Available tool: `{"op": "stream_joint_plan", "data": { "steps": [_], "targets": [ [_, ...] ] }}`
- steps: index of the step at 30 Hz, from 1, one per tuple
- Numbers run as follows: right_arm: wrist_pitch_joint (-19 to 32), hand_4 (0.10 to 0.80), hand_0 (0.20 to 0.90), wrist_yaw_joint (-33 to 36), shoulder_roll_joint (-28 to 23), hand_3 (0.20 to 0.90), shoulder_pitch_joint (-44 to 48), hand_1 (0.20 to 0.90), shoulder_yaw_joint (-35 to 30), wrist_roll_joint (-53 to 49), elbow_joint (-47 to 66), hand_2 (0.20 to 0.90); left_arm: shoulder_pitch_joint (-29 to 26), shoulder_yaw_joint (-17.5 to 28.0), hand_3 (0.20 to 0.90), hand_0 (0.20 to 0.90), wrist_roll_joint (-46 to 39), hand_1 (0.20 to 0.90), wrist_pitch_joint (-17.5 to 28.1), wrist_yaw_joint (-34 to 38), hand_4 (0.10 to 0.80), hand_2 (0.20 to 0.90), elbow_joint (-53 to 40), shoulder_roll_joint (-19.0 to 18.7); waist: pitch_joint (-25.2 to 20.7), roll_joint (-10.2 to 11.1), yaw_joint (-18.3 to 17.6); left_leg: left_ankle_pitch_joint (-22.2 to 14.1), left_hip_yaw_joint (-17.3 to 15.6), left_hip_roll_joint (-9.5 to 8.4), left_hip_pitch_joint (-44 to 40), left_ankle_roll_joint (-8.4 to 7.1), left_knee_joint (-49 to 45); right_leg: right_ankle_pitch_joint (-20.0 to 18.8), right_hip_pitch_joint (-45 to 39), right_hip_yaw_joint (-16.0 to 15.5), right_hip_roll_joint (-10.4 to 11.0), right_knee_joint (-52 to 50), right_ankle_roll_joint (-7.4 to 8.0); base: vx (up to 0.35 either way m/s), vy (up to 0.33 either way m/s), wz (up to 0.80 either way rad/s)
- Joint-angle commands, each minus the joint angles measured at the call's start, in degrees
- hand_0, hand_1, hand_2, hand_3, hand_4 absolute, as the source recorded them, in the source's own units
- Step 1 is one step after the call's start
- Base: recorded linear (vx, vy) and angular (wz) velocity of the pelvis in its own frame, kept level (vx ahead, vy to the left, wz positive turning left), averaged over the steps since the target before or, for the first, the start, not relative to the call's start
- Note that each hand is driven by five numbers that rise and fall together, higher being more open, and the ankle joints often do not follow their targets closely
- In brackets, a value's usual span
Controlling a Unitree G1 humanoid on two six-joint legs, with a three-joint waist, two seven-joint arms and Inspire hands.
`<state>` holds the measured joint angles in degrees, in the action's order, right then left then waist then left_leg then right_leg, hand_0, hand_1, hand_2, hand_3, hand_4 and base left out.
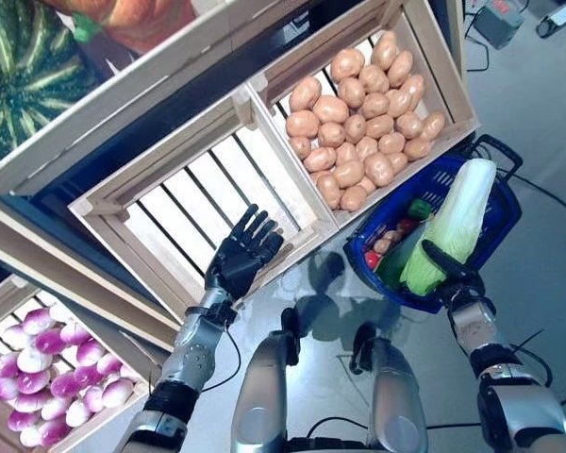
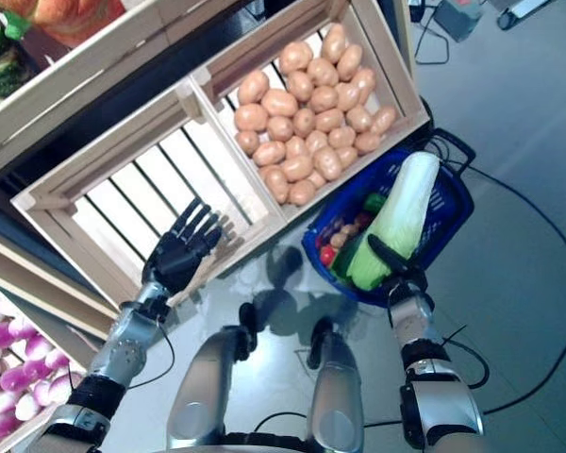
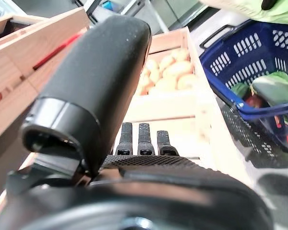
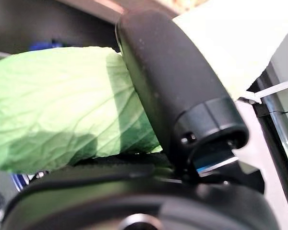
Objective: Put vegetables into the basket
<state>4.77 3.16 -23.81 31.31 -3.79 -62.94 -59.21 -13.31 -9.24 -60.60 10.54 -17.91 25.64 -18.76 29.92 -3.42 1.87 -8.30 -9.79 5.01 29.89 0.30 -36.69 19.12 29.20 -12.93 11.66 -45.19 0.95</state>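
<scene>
My right hand (image 1: 450,274) is shut on a long pale green cabbage (image 1: 455,225), thumb across its leafy end, and holds it above the blue plastic basket (image 1: 486,236) on the floor. In the right wrist view the thumb (image 4: 175,91) presses on the green leaves (image 4: 62,105). Red and green vegetables (image 1: 389,247) lie in the basket. My left hand (image 1: 242,253) is open and empty, fingers spread, in front of an empty wooden crate (image 1: 198,203). In the left wrist view its fingers (image 3: 140,139) point toward the crate, with the basket (image 3: 230,62) beyond.
A wooden stand with slanted crates fills the far side; a crate of potatoes (image 1: 363,123) sits right beside the basket. A lower crate (image 1: 38,377) stands at the near left. Grey floor lies to the right of the basket.
</scene>
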Motion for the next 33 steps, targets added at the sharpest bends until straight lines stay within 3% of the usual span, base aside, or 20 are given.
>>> {"op": "stream_joint_plan", "data": {
  "steps": [1, 7, 14, 15, 25, 33],
  "targets": [
    [4.95, 0.4, 0.3, 1.56, -5.45, 0.3, 4.0, 0.3, -1.32, 0.16, -0.22, 0.3, -2.22, -1.28, 0.9, 0.9, -0.67, 0.9, 6.2, -0.71, 0.8, 0.9, -7.0, 0.88, -0.12, -0.67, -0.5, -9.15, -1.05, -0.69, 2.06, 1.43, -13.76, -0.61, 0.48, -4.06, -0.72, -3.67, -4.85, -0.036, -0.002, 0.07],
    [5.17, 0.4, 0.3, 4.43, -8.69, 0.3, 8.34, 0.3, -2.16, 0.46, -2.99, 0.3, -3.58, -3.97, 0.9, 0.9, -2.11, 0.9, 7.27, 0.7, 0.8, 0.9, -10.01, 1.69, -0.12, -2.36, -0.49, -13.74, -1.95, -1.11, 10.76, 3.01, -25.43, 3.48, 10.39, -3.5, 2.62, -15.88, -5.56, -0.031, 0.014, 0.04],
    [4.41, 0.4, 0.3, 5.97, -11.53, 0.3, 11.06, 0.3, -2.5, 0.32, -2.22, 0.3, -2.62, -5.37, 0.9, 0.9, -3.31, 0.9, 8.09, 1.8, 0.8, 0.9, -12.83, 0.6, -0.12, -3.23, -0.25, -18.62, -2.74, -1.16, 16.44, 4.42, -32.7, 5.91, 17.35, -2.52, 4.29, -23.38, -5.76, -0.027, 0.013, 0.09],
    [4.63, 0.8, 0.9, 5.95, -11.58, 0.9, 11.2, 0.9, -2.54, 0.47, -2.47, 0.9, -2.68, -5.42, 0.9, 0.9, -3.16, 0.9, 7.94, 1.97, 0.8, 0.9, -13.08, 0.57, -0.12, -3.22, -0.17, -18.89, -2.69, -1.19, 16.59, 4.44, -32.94, 5.96, 17.52, -2.5, 4.32, -23.64, -5.64, -0.013, -0.007, 0.07],
    [4.41, 0.8, 0.9, 5.29, -12.29, 0.9, 11.45, 0.9, -2.55, 0.65, -1.28, 0.9, -2.77, -5.7, 0.9, 0.9, -3.6, 0.9, 8.01, 0.85, 0.8, 0.9, -12.68, -0.88, -0.12, -2.24, 0.46, -18.11, -1.39, -1.19, 15.57, 3.68, -32.7, 5.4, 16.13, -2.76, 3.72, -22.78, -4.34, 0.012, -0.008, 0.04],
    [3.99, 0.8, 0.9, 4.02, -12.34, 0.9, 10.29, 0.9, -3.03, 1.4, -1.24, 0.9, -2.15, -4.92, 0.9, 0.9, -4.46, 0.9, 7.46, -0.48, 0.8, 0.9, -11.92, -1.54, -0.12, -1.29, 0.84, -16.21, -0.63, -0.62, 13.27, 3.51, -31.21, 4.95, 13.45, -3.34, 3.34, -21.43, -4.7, 0.035, -0.009, 0.01]
  ]
}}
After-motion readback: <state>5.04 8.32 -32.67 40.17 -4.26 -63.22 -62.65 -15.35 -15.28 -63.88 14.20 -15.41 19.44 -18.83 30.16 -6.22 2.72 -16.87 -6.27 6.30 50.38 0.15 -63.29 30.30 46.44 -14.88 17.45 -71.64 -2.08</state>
